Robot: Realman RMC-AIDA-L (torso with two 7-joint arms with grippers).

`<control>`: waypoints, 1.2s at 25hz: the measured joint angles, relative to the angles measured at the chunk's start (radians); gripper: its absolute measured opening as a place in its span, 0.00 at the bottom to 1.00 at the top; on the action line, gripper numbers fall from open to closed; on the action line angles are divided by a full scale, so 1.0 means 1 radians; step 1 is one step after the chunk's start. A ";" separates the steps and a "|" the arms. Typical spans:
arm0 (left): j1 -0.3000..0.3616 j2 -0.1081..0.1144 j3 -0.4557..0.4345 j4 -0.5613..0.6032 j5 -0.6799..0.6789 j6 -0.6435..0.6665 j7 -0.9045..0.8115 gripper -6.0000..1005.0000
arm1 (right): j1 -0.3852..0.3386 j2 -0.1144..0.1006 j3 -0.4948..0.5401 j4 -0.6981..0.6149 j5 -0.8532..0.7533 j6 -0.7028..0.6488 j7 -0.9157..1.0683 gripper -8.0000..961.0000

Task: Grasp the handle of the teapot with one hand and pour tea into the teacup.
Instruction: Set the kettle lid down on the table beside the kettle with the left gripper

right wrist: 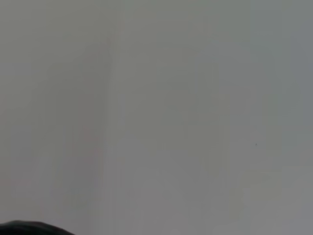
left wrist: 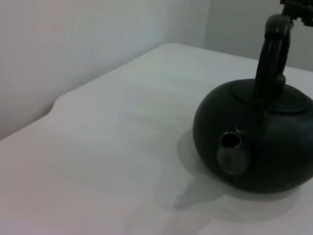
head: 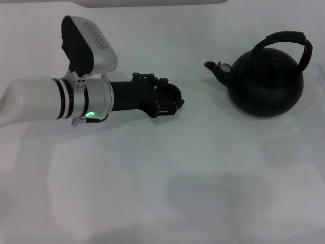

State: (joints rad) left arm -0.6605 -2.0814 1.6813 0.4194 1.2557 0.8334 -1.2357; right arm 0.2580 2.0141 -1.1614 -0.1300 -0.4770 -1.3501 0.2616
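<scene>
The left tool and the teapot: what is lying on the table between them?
Nothing. In the head view, only bare white table lies between the left tool and the teapot, whose spout points toward the tool.

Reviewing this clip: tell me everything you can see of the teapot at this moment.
The teapot is round, squat and matte black, like cast iron. It stands upright on the white table, right of centre in the head view. Its short spout points toward the left claw, which lies apart from it, not touching. The thick black handle arches over the top, raised. A flat round lid with a knob shows in the left wrist view. Nothing grips it; only the table touches it. The spout opening looks dark inside.
</scene>
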 joint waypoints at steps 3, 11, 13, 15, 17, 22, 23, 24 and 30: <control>-0.005 -0.001 0.004 0.001 -0.002 0.003 0.001 0.70 | 0.001 0.000 0.000 -0.002 0.000 -0.002 -0.001 0.65; -0.002 -0.004 0.032 -0.003 -0.003 0.008 -0.007 0.70 | 0.001 0.000 -0.007 -0.009 -0.002 -0.007 0.001 0.65; -0.001 -0.005 0.034 -0.006 -0.004 0.010 -0.012 0.70 | 0.001 0.000 -0.011 -0.010 -0.002 -0.010 0.001 0.65; 0.003 -0.005 0.041 -0.008 -0.005 0.010 -0.018 0.70 | 0.001 0.000 -0.015 -0.010 -0.002 -0.016 0.001 0.65; 0.006 -0.006 0.044 -0.009 -0.006 0.009 -0.021 0.70 | 0.001 0.000 -0.017 -0.010 -0.002 -0.020 0.001 0.65; 0.014 -0.005 0.049 -0.010 -0.009 0.008 -0.021 0.70 | 0.001 0.000 -0.017 -0.006 -0.002 -0.028 0.002 0.65; 0.015 -0.005 0.054 -0.010 -0.010 0.007 -0.021 0.70 | 0.001 0.000 -0.017 -0.005 -0.002 -0.030 0.002 0.65; 0.014 -0.004 0.061 -0.013 -0.012 0.007 -0.021 0.70 | 0.001 0.000 -0.017 -0.004 -0.002 -0.033 0.002 0.65; 0.016 -0.004 0.068 -0.019 -0.018 0.011 -0.033 0.70 | -0.001 0.000 -0.017 -0.001 -0.001 -0.038 0.002 0.66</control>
State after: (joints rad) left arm -0.6448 -2.0858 1.7496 0.4000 1.2378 0.8443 -1.2683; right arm 0.2572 2.0143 -1.1781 -0.1308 -0.4785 -1.3880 0.2639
